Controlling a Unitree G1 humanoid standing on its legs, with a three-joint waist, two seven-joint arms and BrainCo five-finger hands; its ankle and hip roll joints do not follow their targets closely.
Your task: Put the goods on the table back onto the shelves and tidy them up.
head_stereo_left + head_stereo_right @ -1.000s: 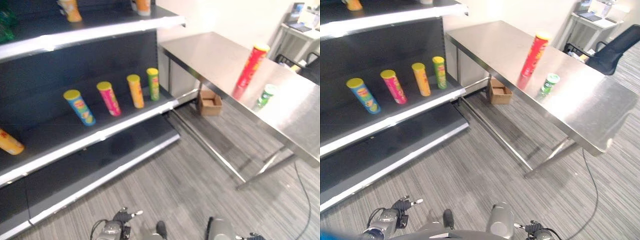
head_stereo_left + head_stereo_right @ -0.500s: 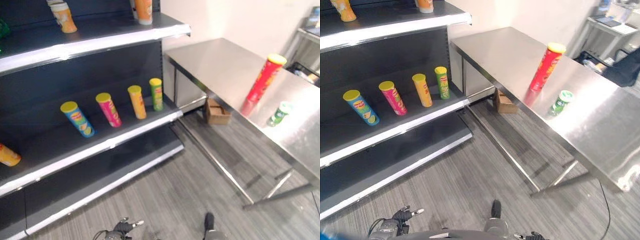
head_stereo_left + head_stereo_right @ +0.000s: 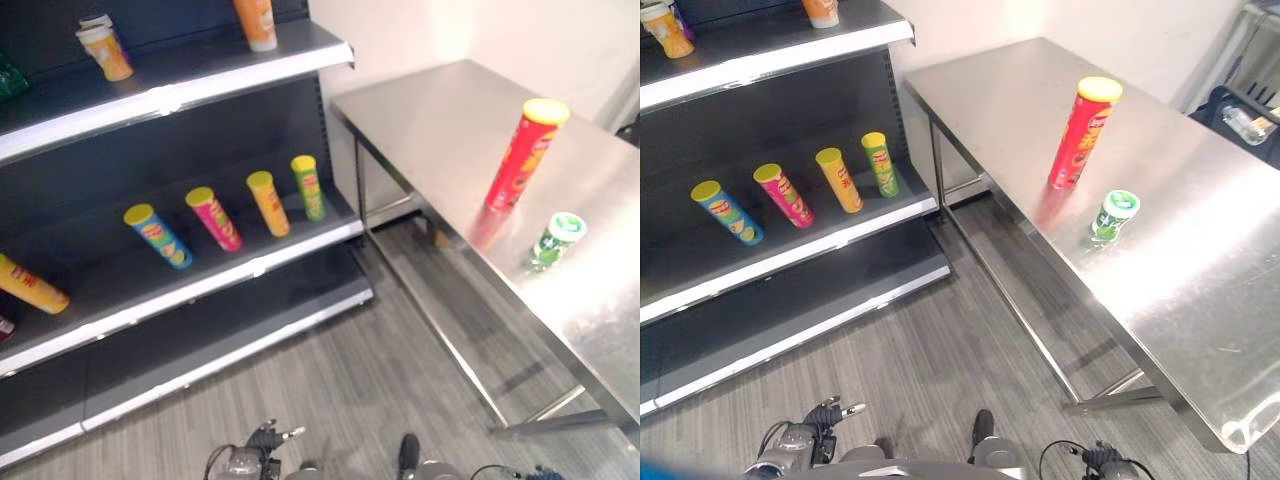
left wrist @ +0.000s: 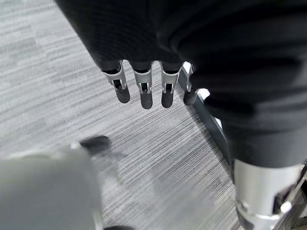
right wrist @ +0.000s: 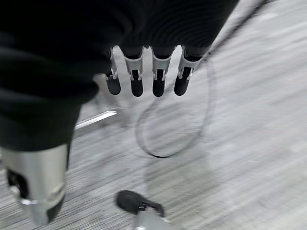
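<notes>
Steel-topped metal table stands to the right of the dark metal shelving unit. On it, a tall red crisp tube stands upright; just beside it, nearer the robot, a short green can. On the middle shelf, four crisp tubes stand in a row (all upright); left of them stands one orange tube. At least three tubs sit on the top shelf.
</notes>
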